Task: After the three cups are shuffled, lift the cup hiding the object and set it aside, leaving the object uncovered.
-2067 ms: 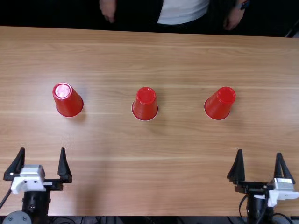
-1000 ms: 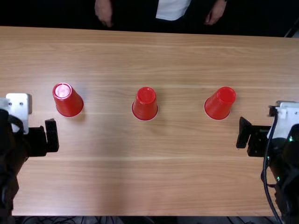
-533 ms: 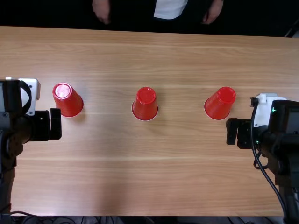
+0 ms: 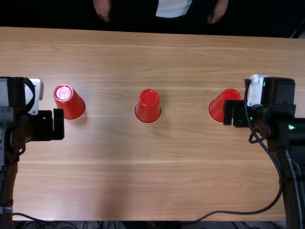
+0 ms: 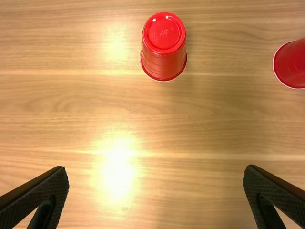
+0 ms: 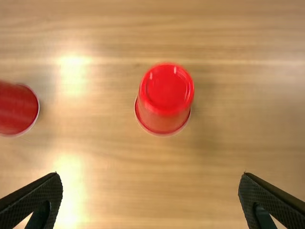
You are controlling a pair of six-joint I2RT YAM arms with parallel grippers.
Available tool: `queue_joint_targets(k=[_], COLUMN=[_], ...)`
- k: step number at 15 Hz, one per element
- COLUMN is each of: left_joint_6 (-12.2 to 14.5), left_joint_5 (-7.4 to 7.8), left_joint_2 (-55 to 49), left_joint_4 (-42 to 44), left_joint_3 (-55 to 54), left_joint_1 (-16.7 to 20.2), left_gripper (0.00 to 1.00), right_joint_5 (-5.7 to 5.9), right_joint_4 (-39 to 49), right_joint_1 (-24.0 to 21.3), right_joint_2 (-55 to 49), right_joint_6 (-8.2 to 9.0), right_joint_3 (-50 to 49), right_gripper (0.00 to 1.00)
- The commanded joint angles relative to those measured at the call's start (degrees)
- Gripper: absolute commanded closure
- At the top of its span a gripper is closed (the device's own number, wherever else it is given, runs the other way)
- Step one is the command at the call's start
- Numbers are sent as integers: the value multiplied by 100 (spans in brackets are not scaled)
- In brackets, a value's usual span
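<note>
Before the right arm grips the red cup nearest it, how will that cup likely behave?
The right cup looks thin-walled plastic, so probably light and easily crushed. Standing upside down on its wide rim, it should slide rather than tip.

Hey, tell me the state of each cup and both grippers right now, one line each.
left cup: upside down, not gripped
middle cup: upside down, not gripped
right cup: upside down, not gripped
left gripper: open, empty
right gripper: open, empty
</note>
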Motion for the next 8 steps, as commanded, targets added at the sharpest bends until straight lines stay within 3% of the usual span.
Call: queue_joint_targets(k=[1, 8], left_joint_6=[-30, -30], left_joint_5=[-37, -26], left_joint_2=[48, 338], left_joint_4=[22, 22], left_joint_3=[-165, -173], left_joint_1=[55, 37], left_gripper=[0, 0], right_joint_5=[-30, -30], right_joint_4=[142, 268], right_joint_1=[-67, -506], right_joint_2=[391, 2113], right_joint_6=[0, 10], right_joint_3=[357, 1297], right_gripper=[0, 0])
